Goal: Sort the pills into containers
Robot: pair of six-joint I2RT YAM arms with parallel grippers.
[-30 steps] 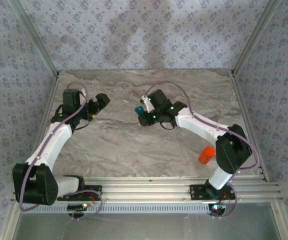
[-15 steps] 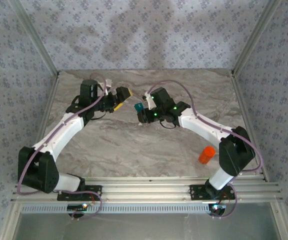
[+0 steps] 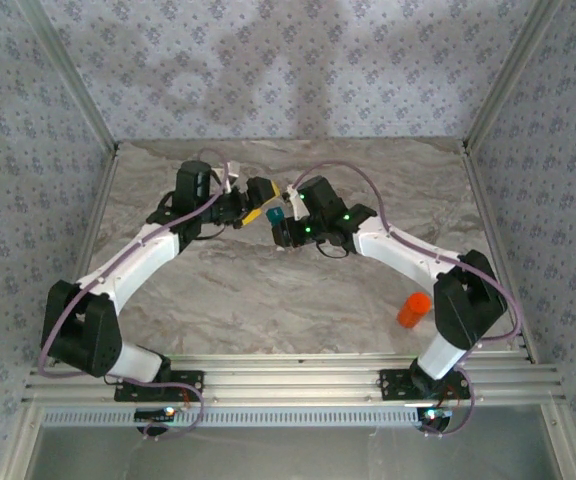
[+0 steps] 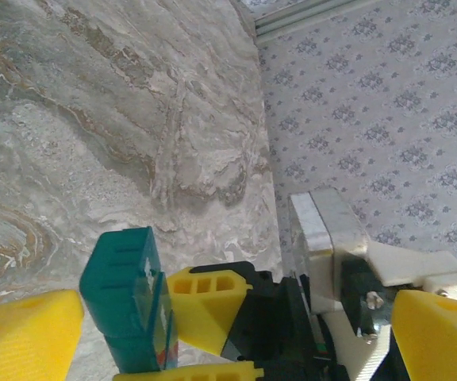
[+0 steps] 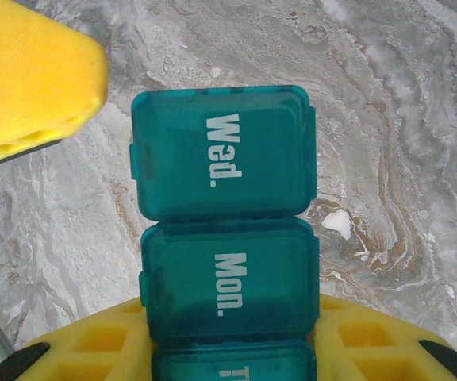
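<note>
- While your right gripper (image 3: 281, 224) clamps the teal pill box (image 3: 277, 214) over the marble-patterned bench's (image 3: 268, 300) middle, your left gripper (image 3: 258, 200) stands open just beside it.
- Floral wallpaper (image 3: 268, 70) covers the surrounding walls.

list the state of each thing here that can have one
pill box: gripped by the right gripper, the Wed. and Mon. lids shut
right gripper: jaws shut on the pill box
left gripper: jaws open, empty, close to the pill box
orange bottle: on the table at the near right, untouched
</note>
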